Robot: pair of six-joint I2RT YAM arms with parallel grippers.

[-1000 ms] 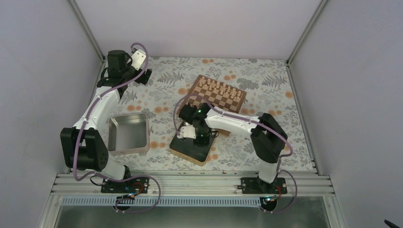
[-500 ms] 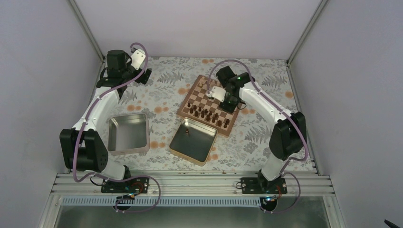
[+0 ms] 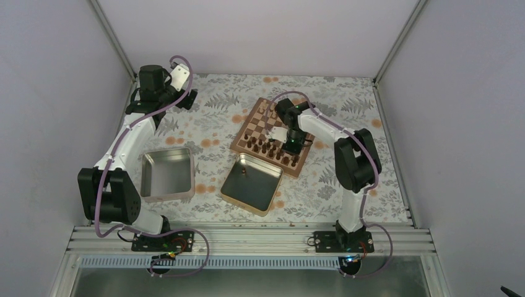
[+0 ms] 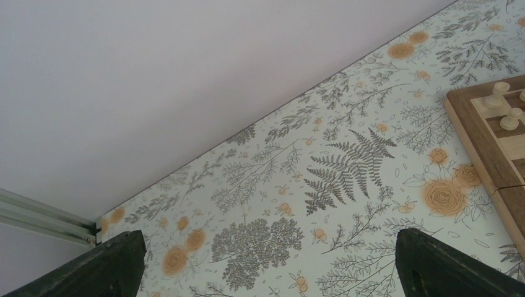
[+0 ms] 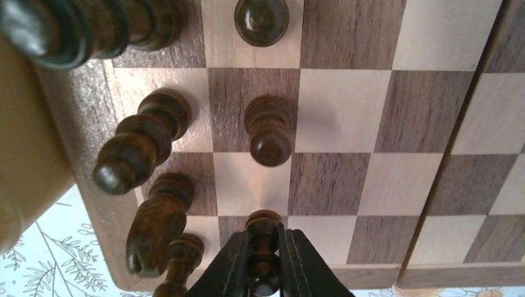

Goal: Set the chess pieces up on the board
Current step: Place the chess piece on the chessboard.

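Observation:
The chessboard [image 3: 260, 127] lies at the table's middle back. Several dark brown chessmen [image 3: 263, 147] stand on its near rows, and pale ones stand at the far edge. My right gripper [image 3: 291, 143] is over the board's near right part. In the right wrist view it [image 5: 265, 238] is shut on a dark pawn [image 5: 263, 219] above a square by the board's edge [image 5: 371, 272]. Other dark pieces [image 5: 268, 129] stand close by. My left gripper [image 3: 186, 99] is open and empty at the far left, its fingers [image 4: 99, 269] wide apart over the cloth.
Two square metal tins sit near the arms: an empty one [image 3: 166, 174] on the left and one [image 3: 263, 192] in front of the board with a single dark piece [image 3: 243, 171] in it. The board's corner [image 4: 489, 154] with pale pieces [image 4: 498, 93] shows in the left wrist view.
My right gripper went from the middle tin to the board's far side, then came back to the board's near right part. The left arm has not moved.

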